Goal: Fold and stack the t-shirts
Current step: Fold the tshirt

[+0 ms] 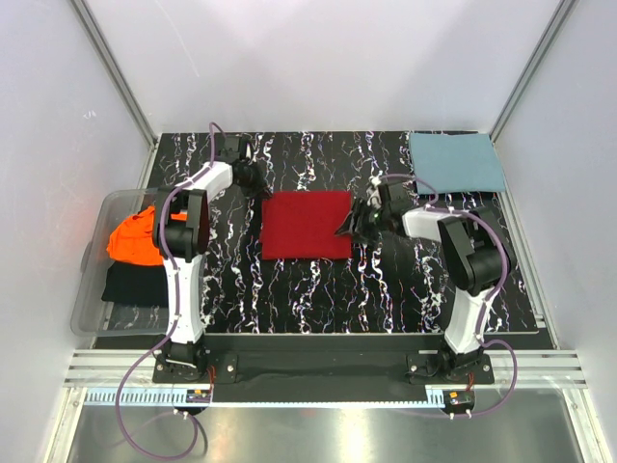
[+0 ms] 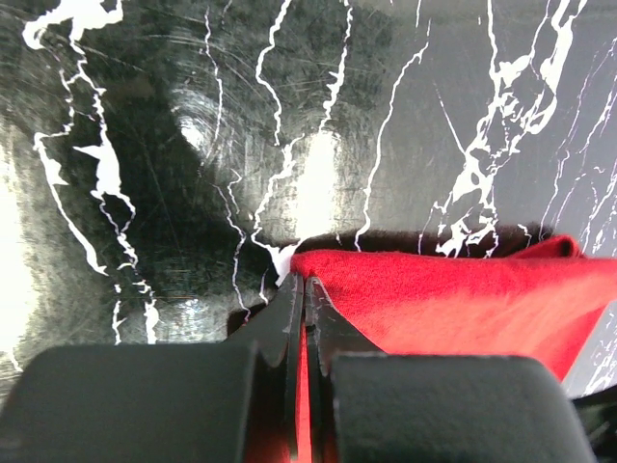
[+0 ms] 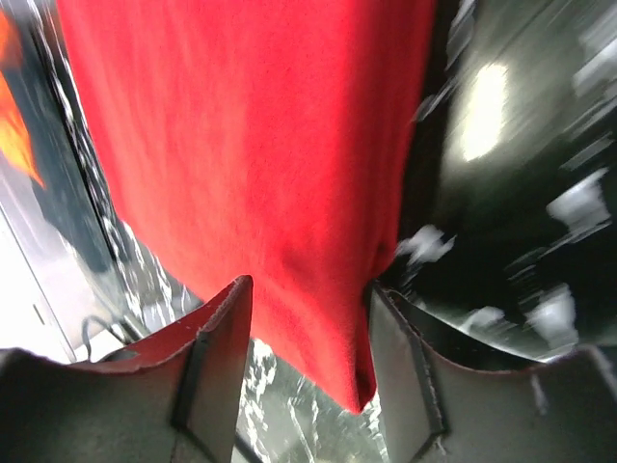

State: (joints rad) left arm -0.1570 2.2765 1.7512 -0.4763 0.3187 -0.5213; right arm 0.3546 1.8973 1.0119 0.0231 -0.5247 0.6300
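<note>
1. Left gripper [image 2: 304,285] has its two fingers pressed together with only a thin slit between them, and red cloth shows in that slit, so it pinches the red shirt [image 2: 453,299] at a corner.
2. From above, this gripper [image 1: 258,185] sits at the far left corner of the red shirt [image 1: 307,224], with the left arm stretched out over the table [image 1: 289,289].
3. Right gripper [image 3: 308,285] has its fingers spread well apart, and the edge of the red shirt [image 3: 251,145] lies in the gap between them. The cloth reaches the inner faces of both fingers, but the picture is blurred and a firm squeeze does not show.
4. In the top view the right gripper [image 1: 355,224] is at the right edge of the red shirt, about halfway along that side.
5. The red shirt is folded into a near square and lies flat in the middle of the black table with white veins.
6. The teal shirt [image 1: 455,159] lies folded flat at the far right corner of the table, well apart from the red one.
7. The orange shirt [image 1: 135,239] lies crumpled in a clear bin [image 1: 92,309] at the left edge of the table, beside a black garment [image 1: 135,283] in the same bin.
</note>
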